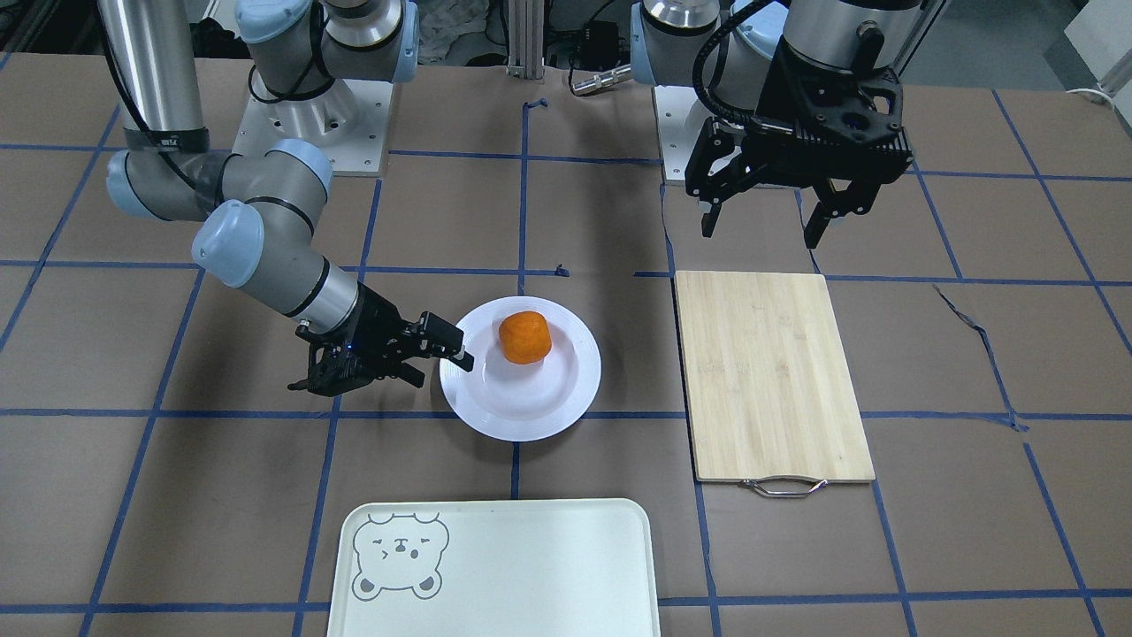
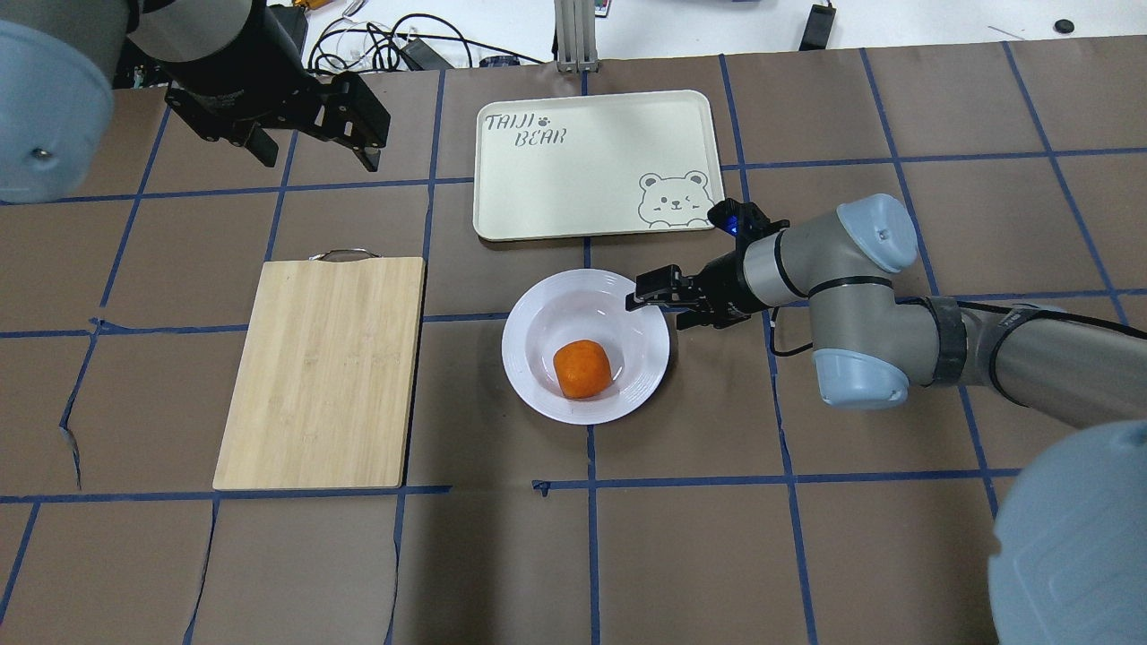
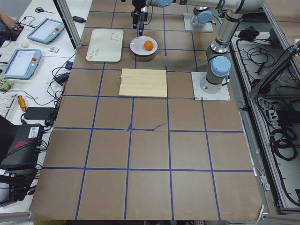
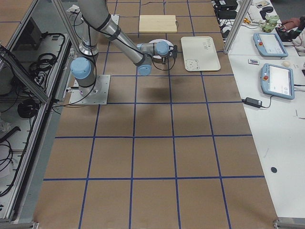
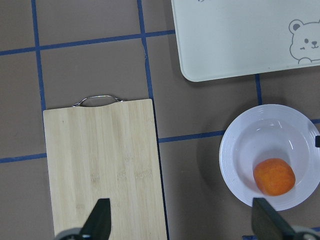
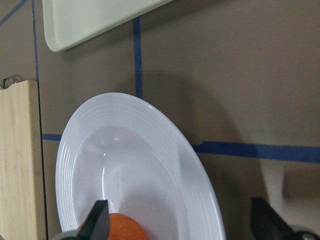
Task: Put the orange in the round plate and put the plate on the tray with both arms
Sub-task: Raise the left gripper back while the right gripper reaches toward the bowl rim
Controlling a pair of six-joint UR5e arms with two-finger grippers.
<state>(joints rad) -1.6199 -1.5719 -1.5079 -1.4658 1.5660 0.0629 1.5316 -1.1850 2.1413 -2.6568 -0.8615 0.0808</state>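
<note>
Right arm & left arm: silver-grey tubes, lt-blue joint caps, black cables

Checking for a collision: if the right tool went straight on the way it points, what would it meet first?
Probably the round plate, at its rim: the open right tool sits at that edge, straddling it in the wrist view. The orange lies farther in. Height is unclear.
</note>
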